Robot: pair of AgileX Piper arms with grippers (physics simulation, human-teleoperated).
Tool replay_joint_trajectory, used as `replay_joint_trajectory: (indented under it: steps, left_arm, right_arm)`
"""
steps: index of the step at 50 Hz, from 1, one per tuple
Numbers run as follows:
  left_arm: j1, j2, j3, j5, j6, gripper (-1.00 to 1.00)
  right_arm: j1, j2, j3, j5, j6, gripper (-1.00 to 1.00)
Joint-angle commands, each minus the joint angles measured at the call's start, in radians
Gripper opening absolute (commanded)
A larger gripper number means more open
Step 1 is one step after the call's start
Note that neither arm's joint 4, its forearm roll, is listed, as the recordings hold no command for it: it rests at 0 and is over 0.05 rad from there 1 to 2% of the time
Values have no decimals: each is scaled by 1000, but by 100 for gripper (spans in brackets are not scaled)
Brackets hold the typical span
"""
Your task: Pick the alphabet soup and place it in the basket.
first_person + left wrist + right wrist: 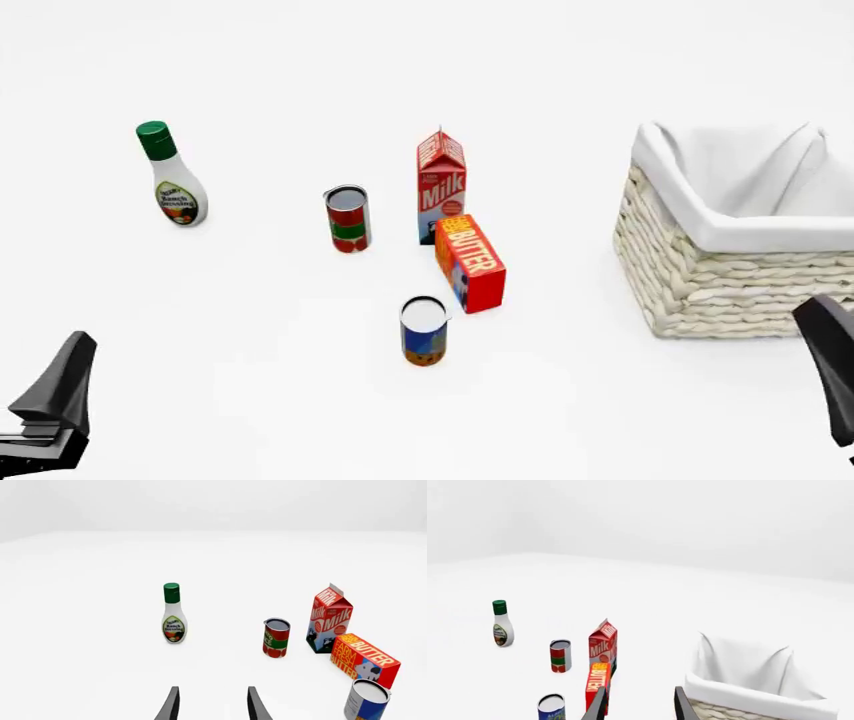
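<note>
Standing upright: cylindrical alphabet soup (424, 331); woven wicker basket (727, 275), cloth-lined; left claw (212, 705), right claw (638, 704) fingers apart.

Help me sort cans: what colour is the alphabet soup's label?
Blue over orange-brown on the alphabet soup; front view.

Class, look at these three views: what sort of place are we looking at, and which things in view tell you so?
Probably a simulated tabletop test scene, not a real kitchen: a bare, featureless white surface, a few groceries such as the milk carton and butter box, and a basket.
</note>
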Motion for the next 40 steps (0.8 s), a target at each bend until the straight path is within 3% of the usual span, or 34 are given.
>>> replay_joint_trajectory:
  steps: [1,11,40]
  left_arm:
    - [0,0,0,0,0,100]
    - [0,0,0,0,0,100]
    - [0,0,0,0,0,100]
  right_arm:
    - [87,27,-22,-10,-10,100]
    - [155,82,-29,-57,-16,100]
    - [321,386,-45,-335,-36,100]
